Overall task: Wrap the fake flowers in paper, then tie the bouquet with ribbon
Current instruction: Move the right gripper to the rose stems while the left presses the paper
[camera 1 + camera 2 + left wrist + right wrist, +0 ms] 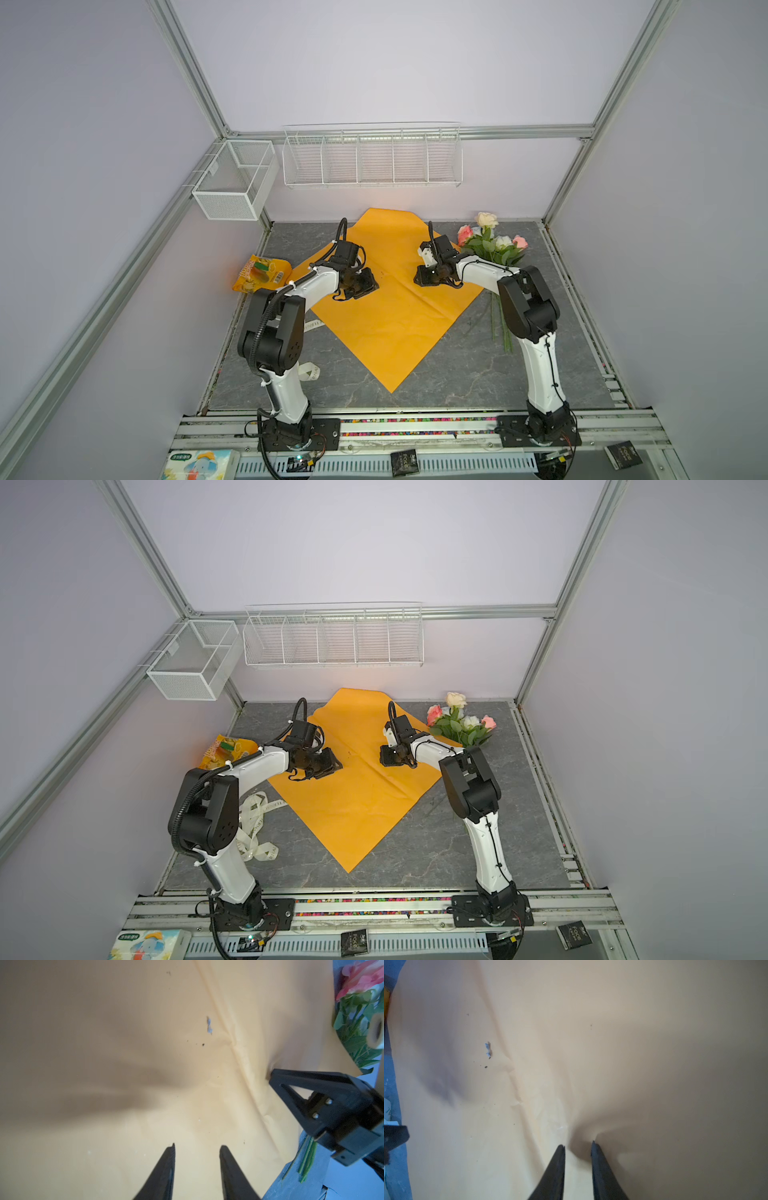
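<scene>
The bouquet of fake flowers (494,243) (461,725) lies at the back right of the table, pink, cream and white roses toward the wall. Its green stems (500,328) run forward under my right arm. A sheet of orange paper (395,328) (353,808) is spread flat in the middle. My left gripper (365,286) (197,1146) hovers just over the paper's left part, open and holding nothing. My right gripper (424,278) (578,1144) is open too, its tips pressing a dimple into the paper beside a crease. In the left wrist view the bouquet (357,1022) shows beyond the paper's edge.
A yellow snack bag (259,274) lies at the left edge of the table. A cream printed ribbon (255,825) is heaped by my left arm's base. Two white wire baskets (235,178) (372,160) hang on the walls. A tissue pack (199,463) sits at the front.
</scene>
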`<state>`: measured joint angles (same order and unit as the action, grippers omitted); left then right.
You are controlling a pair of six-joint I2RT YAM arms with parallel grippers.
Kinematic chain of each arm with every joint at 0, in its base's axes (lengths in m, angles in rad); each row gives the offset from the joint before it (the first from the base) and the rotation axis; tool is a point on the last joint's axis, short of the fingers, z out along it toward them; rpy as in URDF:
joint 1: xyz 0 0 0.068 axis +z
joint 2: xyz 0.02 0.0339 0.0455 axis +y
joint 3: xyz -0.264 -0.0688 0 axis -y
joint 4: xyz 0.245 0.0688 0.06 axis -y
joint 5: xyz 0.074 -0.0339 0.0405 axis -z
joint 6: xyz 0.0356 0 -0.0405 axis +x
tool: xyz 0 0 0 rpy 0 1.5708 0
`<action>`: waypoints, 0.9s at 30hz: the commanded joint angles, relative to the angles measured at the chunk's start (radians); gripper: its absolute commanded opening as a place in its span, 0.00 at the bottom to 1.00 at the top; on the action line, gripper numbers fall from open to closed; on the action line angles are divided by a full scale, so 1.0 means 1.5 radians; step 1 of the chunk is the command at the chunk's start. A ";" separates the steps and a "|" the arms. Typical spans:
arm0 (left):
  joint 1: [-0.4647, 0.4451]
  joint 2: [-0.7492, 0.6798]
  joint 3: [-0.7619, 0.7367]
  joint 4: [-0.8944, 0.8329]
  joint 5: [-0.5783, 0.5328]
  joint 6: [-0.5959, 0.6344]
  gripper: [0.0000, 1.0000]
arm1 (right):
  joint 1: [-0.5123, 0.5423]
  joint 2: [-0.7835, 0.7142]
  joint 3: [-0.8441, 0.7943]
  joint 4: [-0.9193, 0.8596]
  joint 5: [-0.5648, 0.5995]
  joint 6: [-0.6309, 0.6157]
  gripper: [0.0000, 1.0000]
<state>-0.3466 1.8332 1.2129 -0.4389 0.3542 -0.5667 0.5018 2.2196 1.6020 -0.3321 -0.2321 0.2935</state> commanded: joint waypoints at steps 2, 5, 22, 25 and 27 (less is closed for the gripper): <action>0.003 0.015 -0.026 -0.004 0.014 0.008 0.37 | 0.009 -0.021 -0.025 -0.101 -0.020 -0.045 0.32; 0.003 0.018 -0.046 -0.002 0.020 0.009 0.36 | -0.002 -0.115 -0.045 -0.088 -0.051 -0.027 0.38; -0.022 -0.032 -0.181 0.058 0.028 -0.030 0.30 | -0.349 -0.352 -0.291 -0.149 0.126 -0.007 0.44; -0.021 -0.049 -0.197 0.054 0.008 -0.031 0.30 | -0.352 -0.305 -0.262 -0.166 0.135 -0.027 0.46; -0.021 -0.057 -0.205 0.052 0.004 -0.033 0.30 | -0.350 -0.269 -0.225 -0.189 0.120 -0.041 0.49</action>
<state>-0.3737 1.7561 0.9447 -0.3046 0.4042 -0.6044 -0.0292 1.7699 1.2053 -0.5579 -0.0422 0.2821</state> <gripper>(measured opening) 0.300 0.481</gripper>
